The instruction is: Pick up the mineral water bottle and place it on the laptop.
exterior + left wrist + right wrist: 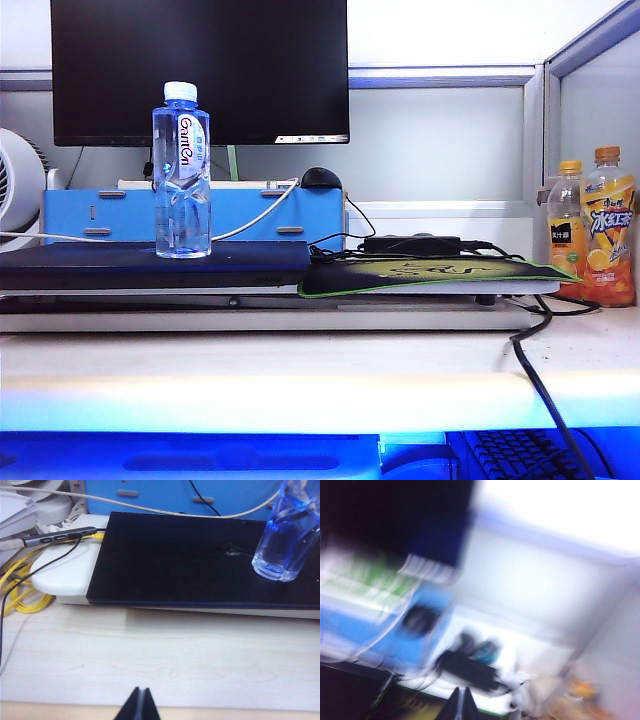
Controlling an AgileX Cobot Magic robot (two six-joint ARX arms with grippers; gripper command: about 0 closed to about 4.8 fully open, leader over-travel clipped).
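Clear plastic, the mineral water bottle [182, 172] stands upright on the laptop [150, 264], white cap up, long axis vertical, well inside the lid's front edge. Bare pale table [160, 655] lies open in front of the laptop. At that table's near edge the left gripper [139, 705] hovers, fingers pressed together, empty. The right gripper [460, 705] is clenched too, holding nothing, its view motion-blurred.
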